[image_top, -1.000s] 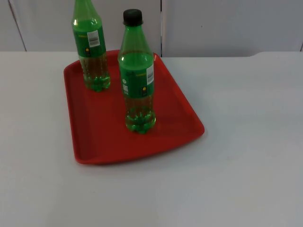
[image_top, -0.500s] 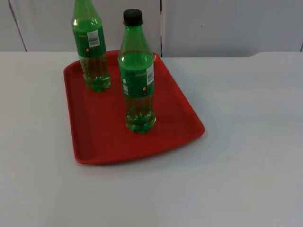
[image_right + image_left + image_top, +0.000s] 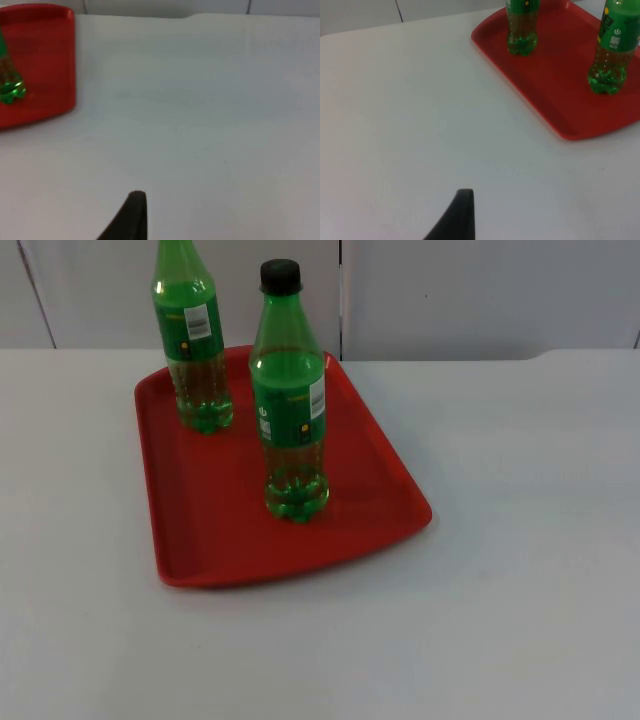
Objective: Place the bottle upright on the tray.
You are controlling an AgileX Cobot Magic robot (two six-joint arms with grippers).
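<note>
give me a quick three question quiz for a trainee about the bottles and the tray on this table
1. True or false: both green bottles stand upright on the red tray.
2. Which bottle shows a black cap: A) the near bottle, B) the far bottle?
3. Fill in: the tray rests on the white ____.

Key: 1 true; 2 A; 3 table.

Green bottles point(image 3: 292, 400), red tray point(image 3: 200, 530)
</note>
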